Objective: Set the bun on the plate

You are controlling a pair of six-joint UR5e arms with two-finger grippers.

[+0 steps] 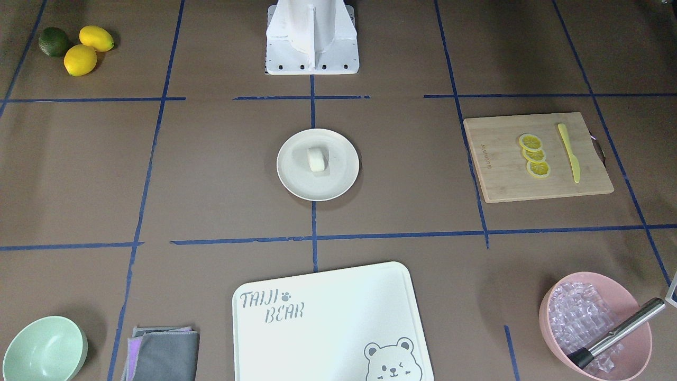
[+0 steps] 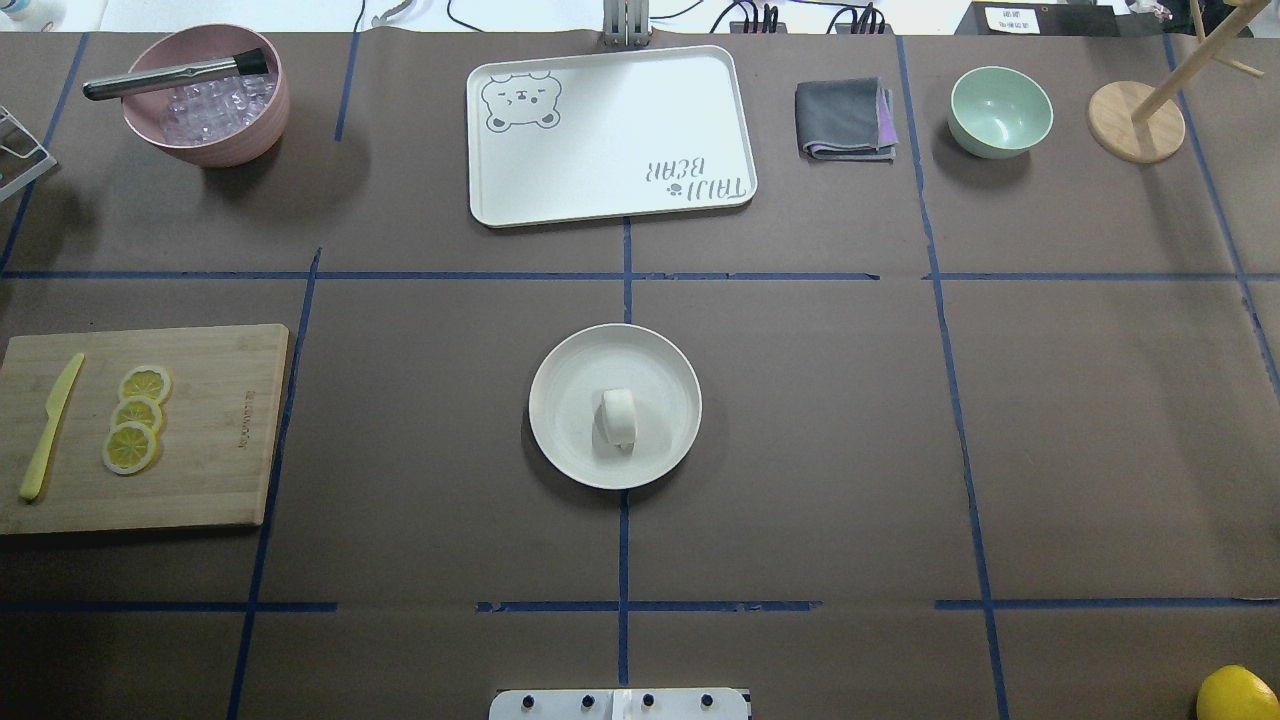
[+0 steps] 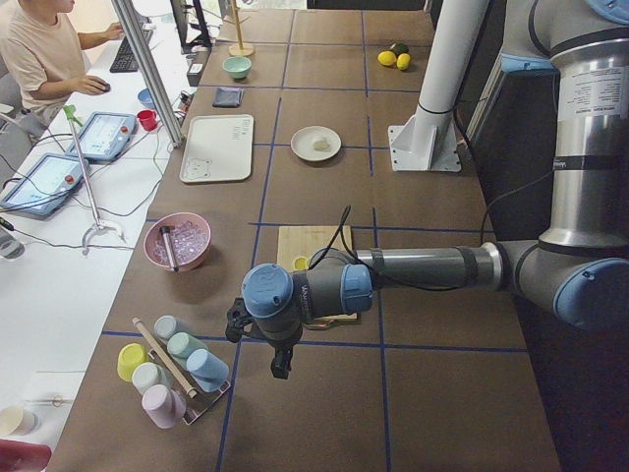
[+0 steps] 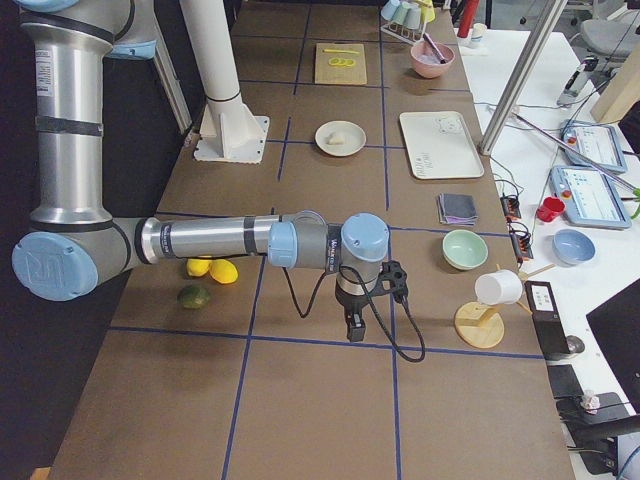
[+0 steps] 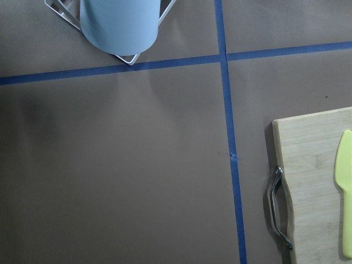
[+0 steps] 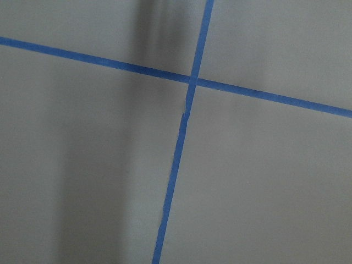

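Observation:
The small white bun (image 1: 317,159) rests on its side near the middle of the cream plate (image 1: 296,177), at the table's centre; the overhead view shows the same bun (image 2: 619,417) on the plate (image 2: 570,395). No gripper is near them. My left gripper (image 3: 280,366) hangs over the table's left end, far from the plate, seen only in the exterior left view. My right gripper (image 4: 354,330) hangs over the right end, seen only in the exterior right view. I cannot tell whether either is open or shut. Neither wrist view shows fingers.
A bamboo board (image 2: 215,420) holds lemon slices (image 2: 136,415) and a yellow knife (image 2: 48,428). At the far side stand a pink bowl (image 2: 205,140) of ice, a white tray (image 2: 610,140), a folded cloth (image 2: 845,118) and a green bowl (image 2: 1000,110). A person (image 3: 39,54) sits beyond the table.

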